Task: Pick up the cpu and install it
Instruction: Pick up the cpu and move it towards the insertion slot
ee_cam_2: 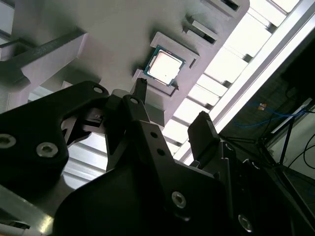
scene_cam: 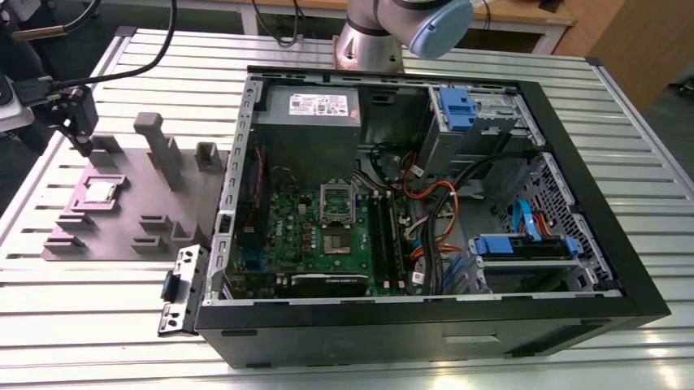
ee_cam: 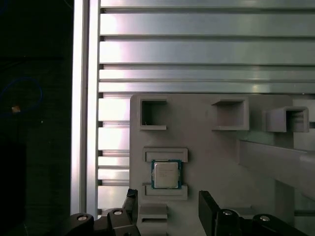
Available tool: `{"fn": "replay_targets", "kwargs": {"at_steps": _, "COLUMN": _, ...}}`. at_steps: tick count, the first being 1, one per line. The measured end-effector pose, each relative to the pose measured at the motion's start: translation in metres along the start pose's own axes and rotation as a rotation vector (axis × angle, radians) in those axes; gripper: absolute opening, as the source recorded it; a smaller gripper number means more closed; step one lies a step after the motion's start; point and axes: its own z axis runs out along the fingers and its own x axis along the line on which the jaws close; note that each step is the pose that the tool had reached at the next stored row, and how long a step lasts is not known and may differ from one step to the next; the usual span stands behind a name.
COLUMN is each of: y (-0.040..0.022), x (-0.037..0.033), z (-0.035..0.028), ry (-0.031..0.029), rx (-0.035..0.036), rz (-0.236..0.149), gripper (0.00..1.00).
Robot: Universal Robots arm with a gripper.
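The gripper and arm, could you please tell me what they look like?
The gripper is matt black and angular, its two slim fingers carried on blocky links dotted with round silver screw heads. In the exterior view the arm is a silver-grey tube with a pale blue joint cap, and a black cable runs to the gripper.

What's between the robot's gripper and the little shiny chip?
Only the grey holder's raised edge, seen in the first wrist view. The open gripper is near the chip, holding nothing.
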Motion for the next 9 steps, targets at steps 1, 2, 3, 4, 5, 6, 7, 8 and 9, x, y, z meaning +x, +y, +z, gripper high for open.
{"fn": "replay_targets", "kwargs": {"at_steps": 1, "y": 0.0, "x": 0.0, "z": 0.0, "ry": 0.0, "rx": 0.0, "rz": 0.0, "gripper": 0.6}}
{"fn": "replay_targets", "kwargs": {"at_steps": 2, "y": 0.0, "x": 0.0, "z": 0.0001, "ry": 0.0, "rx": 0.0, "rz": 0.0, "gripper": 0.6}}
{"fn": "replay_targets", "kwargs": {"at_steps": 3, "y": 0.0, "x": 0.0, "z": 0.0001, "ry": 0.0, "rx": 0.0, "rz": 0.0, "gripper": 0.6}}
{"fn": "replay_targets", "kwargs": {"at_steps": 4, "y": 0.0, "x": 0.0, "z": 0.0002, "ry": -0.0001, "rx": -0.0001, "rz": 0.0, "gripper": 0.6}}
{"fn": "replay_targets", "kwargs": {"at_steps": 5, "y": 0.0, "x": 0.0, "z": 0.0008, "ry": -0.0004, "rx": -0.0003, "rz": -0.001, "gripper": 0.6}}
{"fn": "replay_targets", "kwargs": {"at_steps": 6, "y": -0.0001, "x": 0.0, "z": 0.0018, "ry": -0.0003, "rx": -0.0002, "rz": -0.007, "gripper": 0.6}}
{"fn": "replay_targets", "kwargs": {"at_steps": 7, "y": -0.0002, "x": 0.0, "z": 0.0031, "ry": 0.0004, "rx": 0.0001, "rz": -0.014, "gripper": 0.6}}
{"fn": "replay_targets", "kwargs": {"at_steps": 8, "y": -0.0003, "x": 0.0, "z": 0.0049, "ry": 0.0008, "rx": 0.0002, "rz": -0.021, "gripper": 0.6}}
{"fn": "replay_targets", "kwargs": {"at_steps": 9, "y": -0.0004, "x": -0.0001, "z": 0.0067, "ry": 0.0008, "rx": 0.0001, "rz": -0.024, "gripper": 0.6}}
